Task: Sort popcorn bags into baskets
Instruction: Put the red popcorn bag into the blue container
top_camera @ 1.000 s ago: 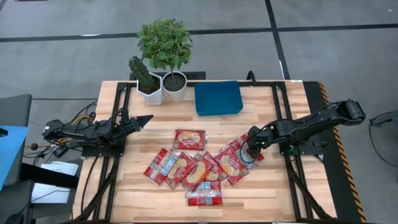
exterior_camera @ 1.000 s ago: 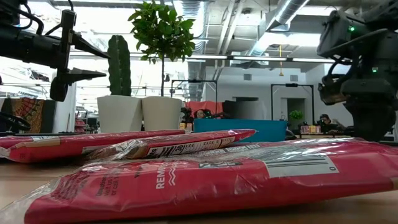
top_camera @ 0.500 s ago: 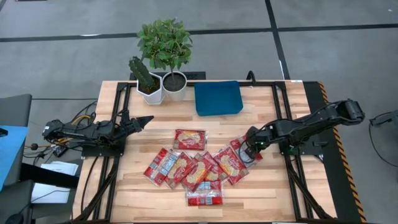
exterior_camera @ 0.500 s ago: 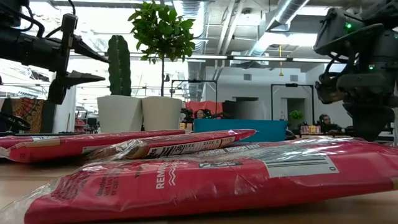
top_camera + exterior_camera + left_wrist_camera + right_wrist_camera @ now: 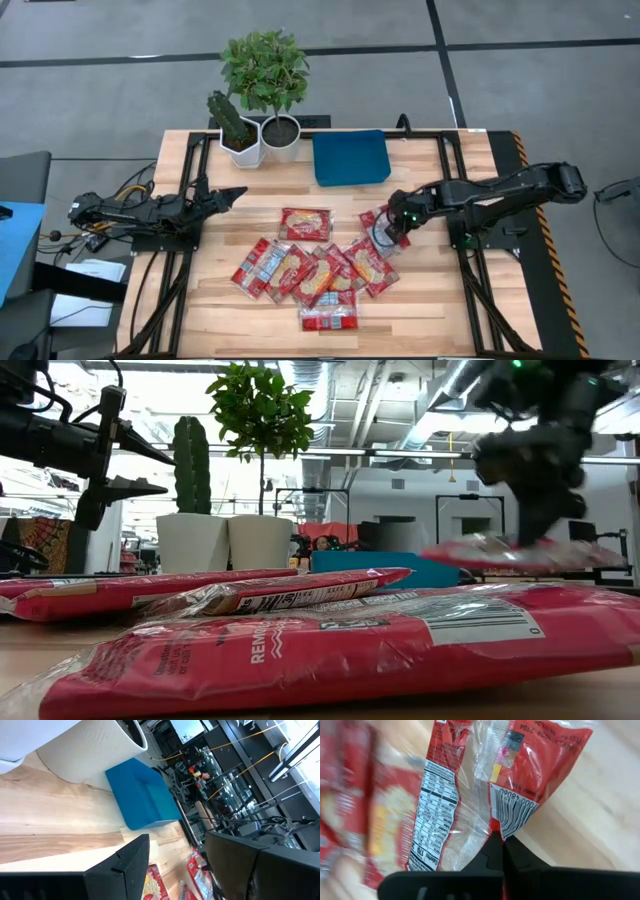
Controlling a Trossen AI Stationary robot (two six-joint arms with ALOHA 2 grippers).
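Observation:
Several red popcorn bags lie overlapping in a pile on the near middle of the wooden table, and one bag lies apart, flat, just beyond them. The blue tray sits at the far middle. My right gripper is shut on one more bag, right of the lone bag; the low view shows this bag held above the pile. My left gripper hovers open at the table's left, pointing right, with nothing between its fingers. My right gripper pinches the lifted bag between its two fingers at one edge, by the barcode on its printed back. The fingers come from above, slanting from the table's right. The bag sticks out leftward from the fingers, about level, clear of the pile and table.
Two white plant pots, one with a cactus and one with a leafy plant, stand at the far left of the tray. Dark rails run along the table's sides. Bare wood lies between the tray and the bags.
My right gripper has shut on a bag at the pile's right end, then risen and moved toward the table's left and far side. That bag has come off the pile and now hangs clear of it. The other bags have stayed in place.

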